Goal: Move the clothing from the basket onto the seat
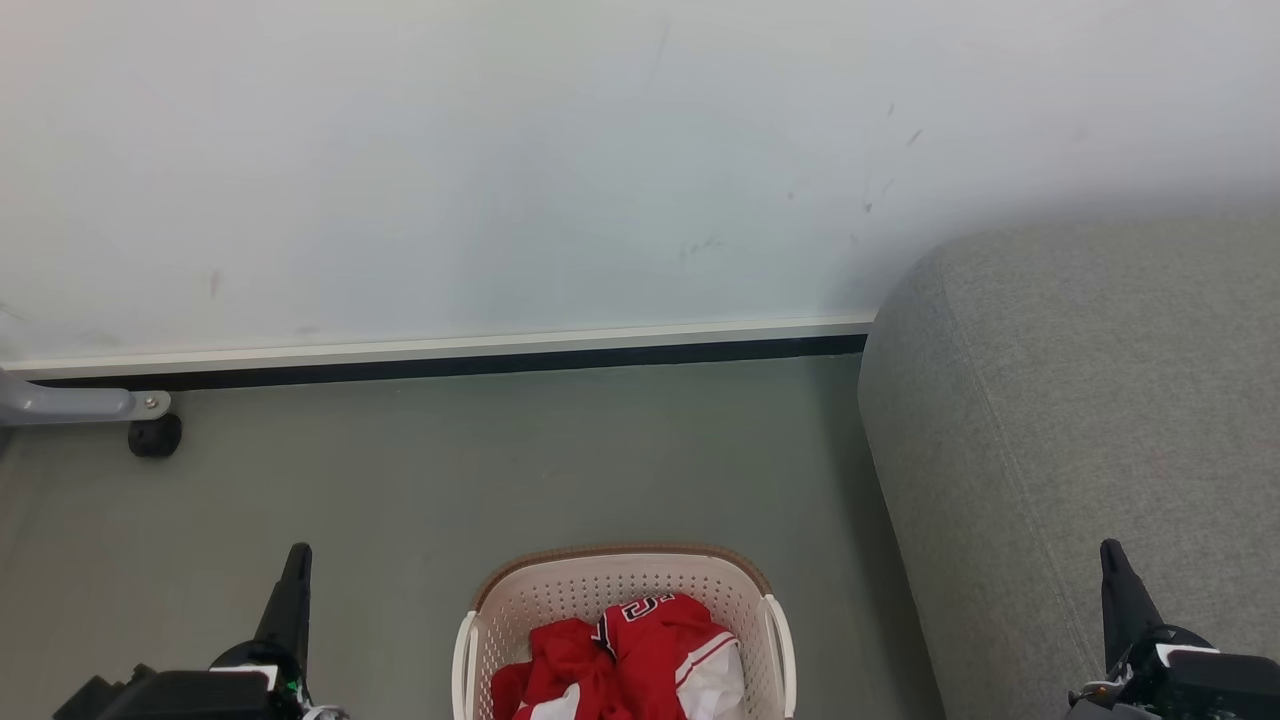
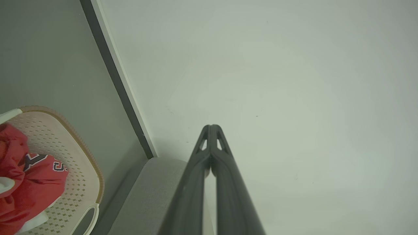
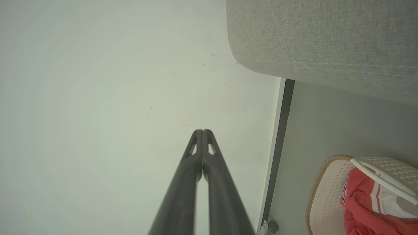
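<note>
Clothing: red soft garments with white panels [image 1: 620, 655] lie crumpled in a heap inside the basket, none of it on the seat.
Clothing, look: one piece is a jersey with black-and-white lettering [image 1: 645, 607] on its top fold. A white panel edged with red stripes lies at the heap's right side.
Basket: small cream plastic laundry basket with perforated walls and a brown woven-look rim [image 1: 620, 552]. It stands on the grey-green floor [image 1: 500, 470], just beside the seat's side.
Left gripper [image 1: 297, 560]: dark fingers pressed together, holding nothing, raised to the left of the basket and well apart from it.
Right gripper [image 1: 1112, 555]: fingers likewise together and empty, in front of the seat's fabric.
Seat: large grey fabric sofa with rounded edges [image 1: 1080, 420], bare where visible.
Left wrist view: tips meet [image 2: 211, 127] against the pale wall; lettering reads close up on the clothing [image 2: 29, 182].
Right wrist view: tips meet [image 3: 202, 131]; a white basket handle [image 3: 382, 178] crosses over the clothing [image 3: 362, 202].
Head view, edge: a grey metal leg with a black caster [image 1: 155, 435] stands by the wall's skirting.
</note>
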`<state>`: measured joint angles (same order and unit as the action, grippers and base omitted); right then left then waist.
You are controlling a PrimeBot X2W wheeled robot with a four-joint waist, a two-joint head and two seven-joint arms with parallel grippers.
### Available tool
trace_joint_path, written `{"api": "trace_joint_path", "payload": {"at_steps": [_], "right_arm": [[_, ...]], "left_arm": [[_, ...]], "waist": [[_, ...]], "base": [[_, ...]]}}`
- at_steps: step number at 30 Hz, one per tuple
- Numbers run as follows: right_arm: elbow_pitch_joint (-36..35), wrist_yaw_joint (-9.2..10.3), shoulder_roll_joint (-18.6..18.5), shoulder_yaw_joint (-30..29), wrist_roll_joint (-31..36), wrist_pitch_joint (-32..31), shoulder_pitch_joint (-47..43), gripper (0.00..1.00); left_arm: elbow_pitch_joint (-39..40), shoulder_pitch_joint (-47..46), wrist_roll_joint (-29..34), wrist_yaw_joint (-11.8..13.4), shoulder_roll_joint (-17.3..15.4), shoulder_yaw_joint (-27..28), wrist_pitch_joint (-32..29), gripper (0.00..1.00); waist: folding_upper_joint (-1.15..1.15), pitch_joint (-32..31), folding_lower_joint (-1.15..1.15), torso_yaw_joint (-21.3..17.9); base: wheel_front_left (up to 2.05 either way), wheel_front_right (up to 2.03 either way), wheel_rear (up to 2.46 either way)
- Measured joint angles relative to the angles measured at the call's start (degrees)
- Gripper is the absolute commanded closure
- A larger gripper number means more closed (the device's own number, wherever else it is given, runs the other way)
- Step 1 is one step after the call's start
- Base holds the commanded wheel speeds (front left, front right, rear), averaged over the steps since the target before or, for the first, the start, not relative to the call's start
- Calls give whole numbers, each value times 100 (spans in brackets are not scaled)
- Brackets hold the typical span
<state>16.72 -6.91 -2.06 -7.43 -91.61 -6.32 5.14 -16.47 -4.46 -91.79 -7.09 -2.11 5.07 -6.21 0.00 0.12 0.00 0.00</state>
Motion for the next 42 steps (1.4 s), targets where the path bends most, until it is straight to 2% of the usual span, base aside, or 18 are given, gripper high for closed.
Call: {"api": "trace_joint_path", "payload": {"at_steps": [42], "right_arm": [[0,0,0,0,0,0,0,100]], "left_arm": [[0,0,0,0,0,0,0,100]], "waist": [[0,0,0,0]], "base": [[0,0,0]]}}
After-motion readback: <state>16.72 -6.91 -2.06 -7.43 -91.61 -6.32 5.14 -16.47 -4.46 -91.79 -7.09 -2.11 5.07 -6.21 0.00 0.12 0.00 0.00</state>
